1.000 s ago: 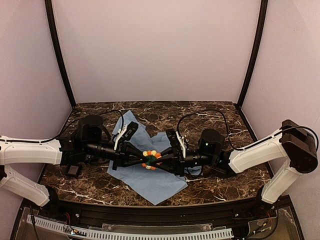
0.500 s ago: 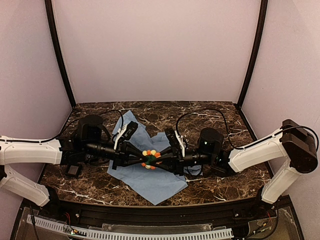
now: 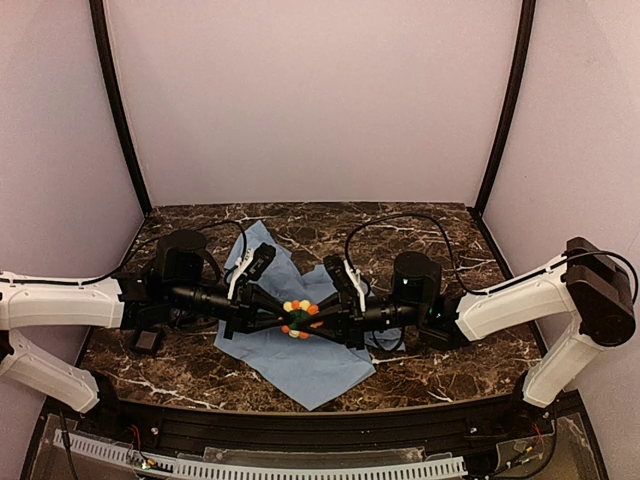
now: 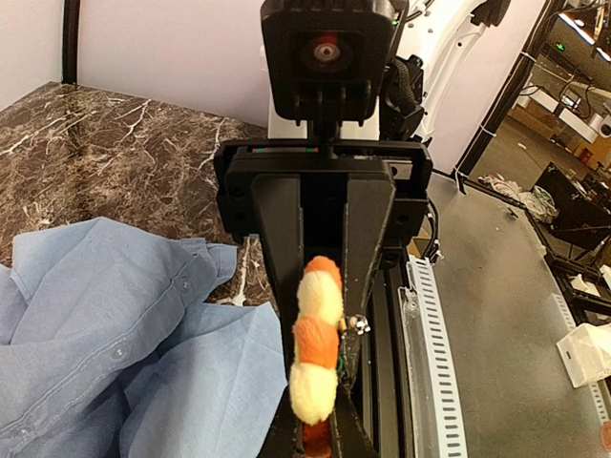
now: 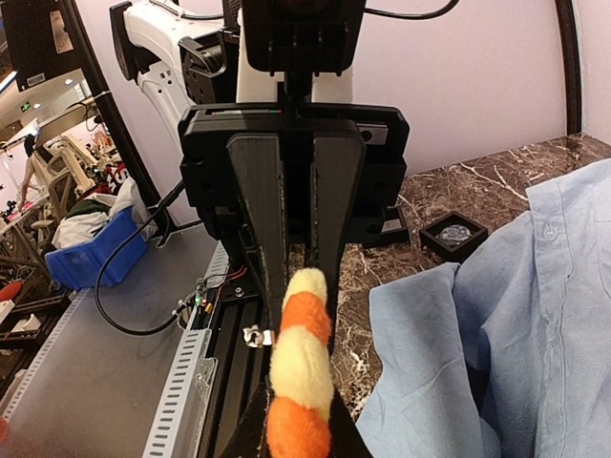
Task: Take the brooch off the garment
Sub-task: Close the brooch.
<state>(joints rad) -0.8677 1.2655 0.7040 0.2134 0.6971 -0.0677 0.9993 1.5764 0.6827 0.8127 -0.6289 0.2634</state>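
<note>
The brooch (image 3: 299, 318), a small flower of orange and yellow petals, hangs edge-on between both grippers, just above the light blue garment (image 3: 300, 365). My left gripper (image 3: 286, 320) reaches in from the left and is shut on the brooch (image 4: 316, 339). My right gripper (image 3: 314, 318) comes from the right and is shut on the brooch (image 5: 301, 367) from the opposite side. A small silver clasp (image 4: 359, 325) sticks out of the brooch's back. In both wrist views no fabric shows around the brooch, and the garment (image 4: 115, 334) (image 5: 516, 334) lies crumpled to one side.
A small black square pad (image 3: 147, 340) lies on the marble table (image 3: 440, 375) by the left arm, and a black square tray (image 5: 452, 234) sits near the shirt. A slotted white rail (image 3: 300, 465) runs below the table's near edge. Pale walls close three sides.
The right arm's wrist has shifted a little to the left, toward the brooch. The brooch and the left arm have stayed where they were.
</note>
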